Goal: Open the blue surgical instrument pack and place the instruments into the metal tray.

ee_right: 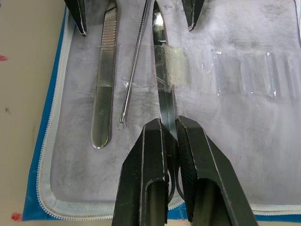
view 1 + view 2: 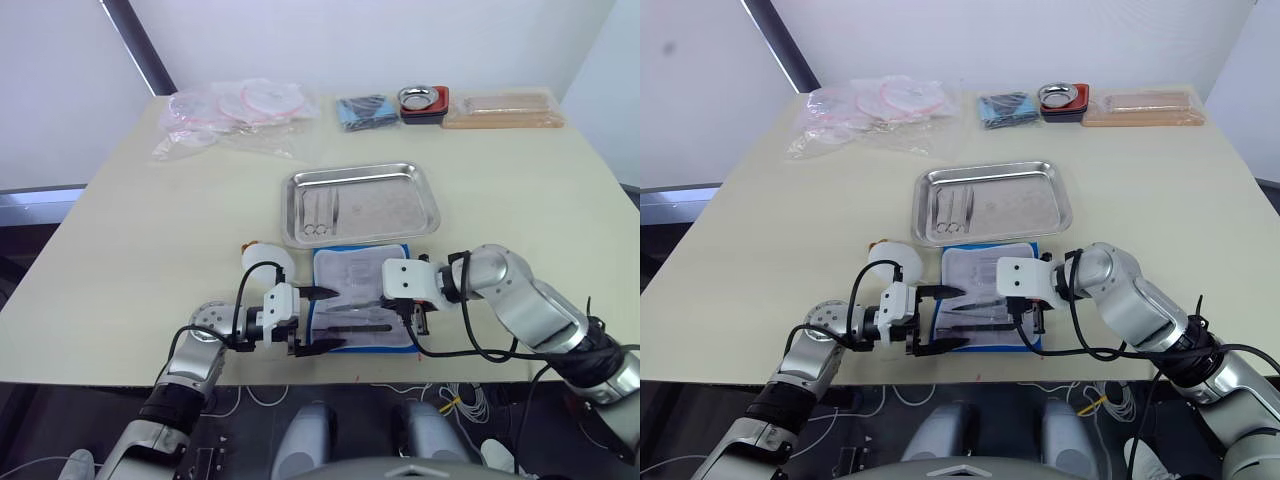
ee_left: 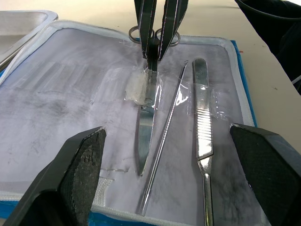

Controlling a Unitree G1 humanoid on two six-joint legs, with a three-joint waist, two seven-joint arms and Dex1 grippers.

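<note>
- Two black fingers of the right gripper are pinched on the shank of the scissors, just ahead of the ring handles, low centre of the head views.
- Facing it, the left gripper stands spread wide over the pack, holding nothing.
- Scissors look light, stiff and slick; a clear strap crosses the blades, so I'd judge they must slide out lengthwise, not lift straight up. The shank by the rings seems the surest hold.
- Beside them lie a thin probe, likely to roll, and a flat scalpel handle with a ribbed grip, also strapped.
- Blue surgical instrument pack lies open, soft and limp, so it may drag along.
- Metal tray sits touching the pack's far edge at frame centre, with ring-handled instruments in its left part.
- Pale table is smooth; plastic bags, a darker blue bundle, a bowl in a red dish and a wooden board line the top.
</note>
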